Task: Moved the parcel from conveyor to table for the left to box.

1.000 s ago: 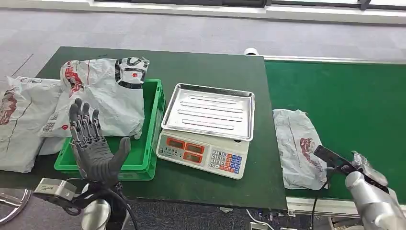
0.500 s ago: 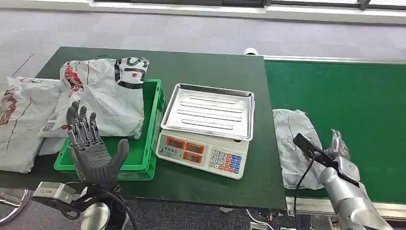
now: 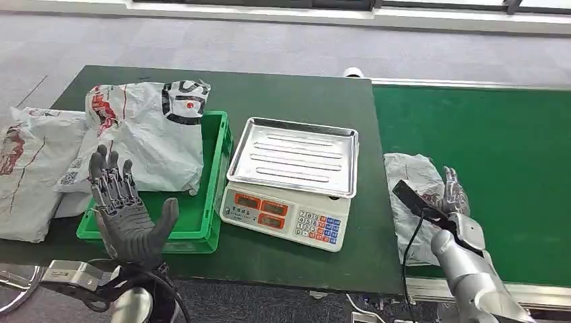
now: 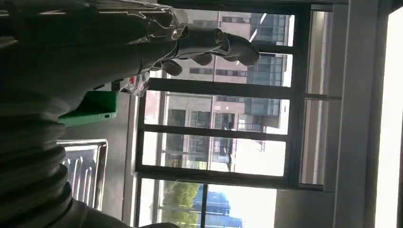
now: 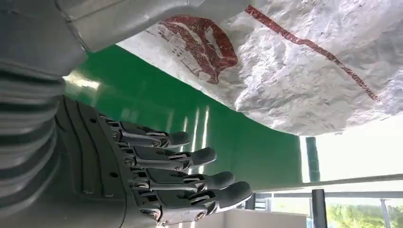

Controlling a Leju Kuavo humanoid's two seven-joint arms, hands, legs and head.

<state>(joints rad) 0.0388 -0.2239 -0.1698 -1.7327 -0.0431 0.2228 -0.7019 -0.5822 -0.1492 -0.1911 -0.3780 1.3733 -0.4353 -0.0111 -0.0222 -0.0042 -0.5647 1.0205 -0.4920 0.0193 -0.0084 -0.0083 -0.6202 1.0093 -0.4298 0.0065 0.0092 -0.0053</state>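
Landmark: the scale, with its shiny tray on top, sits in the middle of the dark green table.

Parcel: the grey parcel lies on the bright green conveyor, to the right of the scale and just past the table's edge. It has red print on it.

What is done: not much, I think. The parcel is on the conveyor and nothing has lifted it.

What is left: the parcel has to be picked up, carried over to the table by the scale, and put down. Then the left hand can put it in the box.

Right hand: the right hand is at the parcel, on the side away from the scale. Its fingers are straight and apart, with nothing in them. The thumb is close by the parcel, but I cannot tell if it touches.

Right arm: it comes up from the bottom, well to the right of the scale, and reaches forward low over the conveyor.

Left hand: the left hand is held up to the left of the scale, in front of the green box. Its fingers are spread wide and it holds nothing.

Other bags: more white bags lie in and beside the green box, left of the scale.
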